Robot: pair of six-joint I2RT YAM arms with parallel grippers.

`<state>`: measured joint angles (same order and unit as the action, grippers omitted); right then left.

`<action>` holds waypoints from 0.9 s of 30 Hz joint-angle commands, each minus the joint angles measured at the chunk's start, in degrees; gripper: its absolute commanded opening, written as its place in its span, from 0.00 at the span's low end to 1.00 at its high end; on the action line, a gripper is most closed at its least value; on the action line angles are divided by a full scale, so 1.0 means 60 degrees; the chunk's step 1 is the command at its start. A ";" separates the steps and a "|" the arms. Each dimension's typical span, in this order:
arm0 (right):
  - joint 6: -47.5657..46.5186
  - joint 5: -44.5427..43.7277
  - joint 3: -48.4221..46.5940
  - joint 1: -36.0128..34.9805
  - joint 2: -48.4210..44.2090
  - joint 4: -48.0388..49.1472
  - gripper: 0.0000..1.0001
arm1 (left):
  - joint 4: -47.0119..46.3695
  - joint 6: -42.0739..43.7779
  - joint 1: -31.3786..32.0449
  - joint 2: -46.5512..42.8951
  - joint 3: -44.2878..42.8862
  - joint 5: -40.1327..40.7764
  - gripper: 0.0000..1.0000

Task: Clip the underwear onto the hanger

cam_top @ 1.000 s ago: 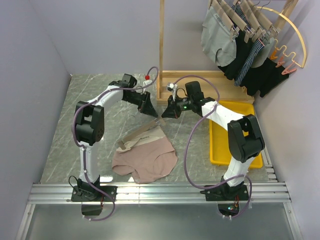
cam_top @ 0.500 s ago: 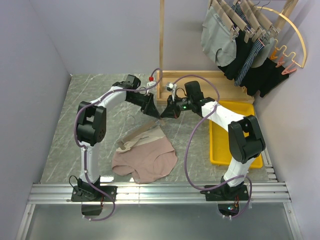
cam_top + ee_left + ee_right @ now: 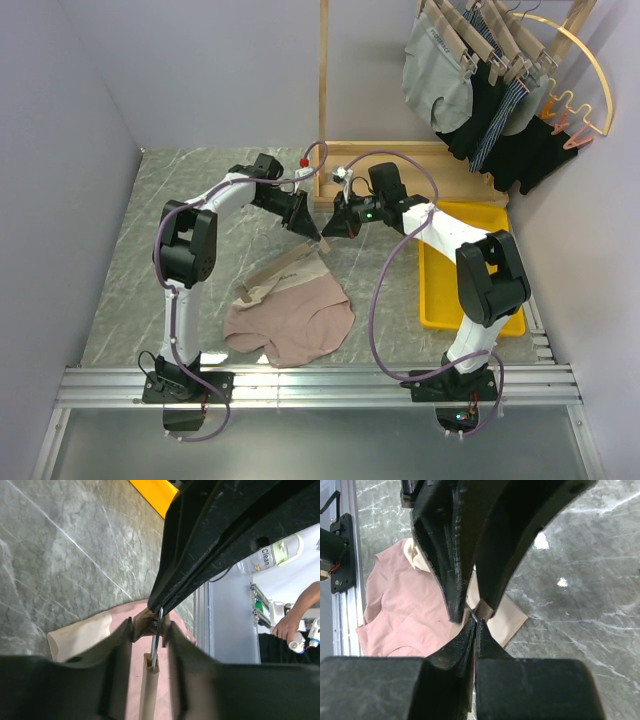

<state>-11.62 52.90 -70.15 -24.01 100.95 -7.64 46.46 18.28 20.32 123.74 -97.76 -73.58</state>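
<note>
The underwear (image 3: pixel 290 318) lies flat on the marble table, pink with a cream waistband (image 3: pixel 80 637). The hanger (image 3: pixel 280 265), a slim wooden bar, slants across that waistband, its right end raised. At that end my two grippers meet. My left gripper (image 3: pixel 150 627) has its fingers pressed on both sides of the wooden clip (image 3: pixel 145 622). My right gripper (image 3: pixel 476 622) is shut on the thin metal wire (image 3: pixel 157 640) that joins the clip to the bar end. From above, the left gripper (image 3: pixel 308 228) and the right gripper (image 3: pixel 330 228) nearly touch.
A yellow tray (image 3: pixel 480 220) lies on the right under my right arm. Behind stands a wooden rack post (image 3: pixel 323 100) on a base board (image 3: pixel 420 150). Grey, black and striped garments (image 3: pixel 470 90) and a gold wire arch (image 3: pixel 595 80) hang at back right.
My left gripper has moved right and down to the hanger's raised end, and its jaws have narrowed onto the clip. The right gripper has kept its hold in place.
</note>
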 commanded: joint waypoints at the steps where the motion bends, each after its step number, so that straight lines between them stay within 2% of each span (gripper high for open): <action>1: -0.0114 -0.0029 -0.0057 -0.0071 -0.0447 0.0321 0.00 | 0.0446 0.0454 0.0086 -0.0028 -0.0407 -0.0334 0.23; 3: -0.0129 -0.0028 -0.0027 -0.0071 -0.0433 0.0278 0.00 | 0.0242 0.0337 0.0086 -0.0086 -0.0363 -0.0305 0.07; 5: -0.0158 0.0015 -0.0013 -0.0056 -0.0433 0.0262 0.00 | 0.0022 0.0162 0.0086 -0.0160 -0.0231 -0.0261 0.00; 12: -0.0188 0.0001 -0.0056 -0.0071 -0.0404 0.0043 0.00 | -0.0023 0.0234 0.0057 -0.0233 -0.0158 -0.0422 0.00; 15: 0.0104 -0.0305 -0.0130 0.0017 -0.0345 -0.0001 0.18 | 0.0560 0.0933 -0.0002 -0.0087 -0.0362 -0.0466 0.00; 16: 0.0395 -0.0321 -0.0115 0.0090 -0.0330 0.0057 0.27 | 0.0882 0.1227 -0.0060 -0.0014 -0.0479 -0.0451 0.00; 19: 0.1345 -0.0278 0.0031 0.0617 -0.0316 0.0496 0.42 | 0.2098 0.2311 -0.0192 0.0323 -0.1078 -0.0408 0.00; 24: 0.3894 -0.0555 0.0704 0.1408 -0.0155 0.1258 0.43 | 0.2467 0.2767 -0.0339 0.0353 -0.1168 -0.0305 0.00; 27: 0.4613 -0.1170 0.0925 0.1336 0.0268 0.1215 0.42 | 0.2627 0.2914 -0.0339 0.0352 -0.1227 -0.0275 0.00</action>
<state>7.11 48.66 -65.93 -15.16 101.21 -2.61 59.11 31.62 18.35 125.67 -102.56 -74.08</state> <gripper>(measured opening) 0.426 0.077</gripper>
